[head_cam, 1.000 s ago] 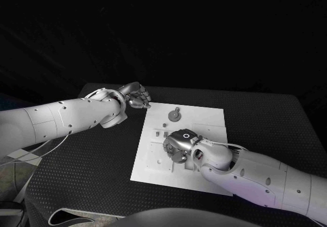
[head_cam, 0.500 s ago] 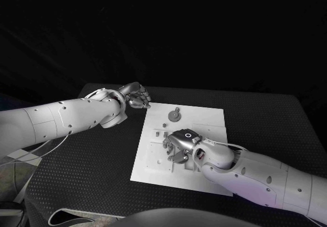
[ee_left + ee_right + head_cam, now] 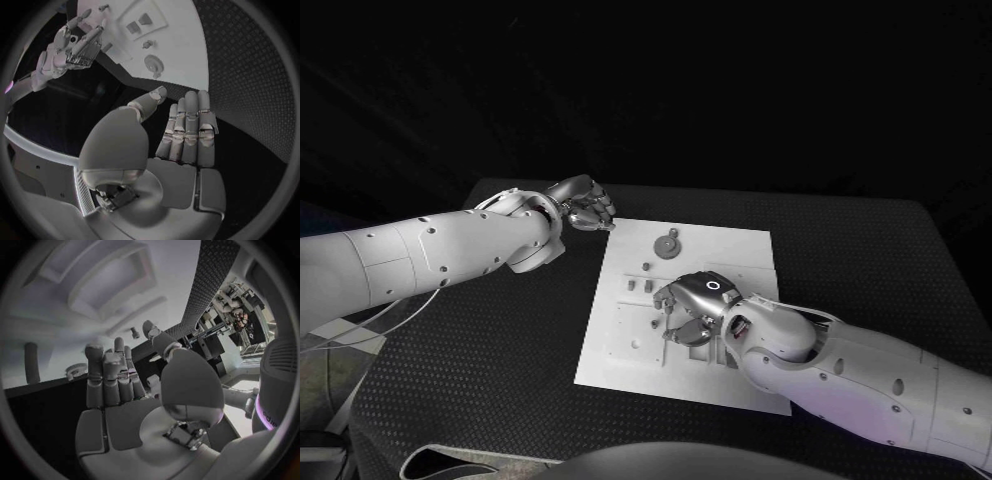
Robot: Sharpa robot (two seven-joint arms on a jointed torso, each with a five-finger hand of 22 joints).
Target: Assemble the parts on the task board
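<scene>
The white task board (image 3: 733, 250) lies in the middle of the black table. A round grey part (image 3: 671, 243) sits near its far edge, with small grey parts (image 3: 640, 284) below it. My right hand (image 3: 689, 312) hovers low over the board's middle, palm down, fingers partly curled and nothing in them; up close, the fingers (image 3: 109, 377) reach toward a raised frame on the board (image 3: 100, 280). My left hand (image 3: 586, 205) hangs off the board's far left corner, holding nothing. Its fingers (image 3: 187, 125) lie side by side, with the round part (image 3: 153, 64) and the right hand (image 3: 72, 42) beyond them.
A dark upright peg (image 3: 31, 370) and a small stud (image 3: 134, 332) stand on the board close to my right hand. Black matting (image 3: 488, 340) surrounds the board on all sides, with the table's far edge (image 3: 733, 190) just behind the left hand.
My right hand has slid a little to the right over the board and its wrist has turned slightly. The left arm and the parts have stayed put.
</scene>
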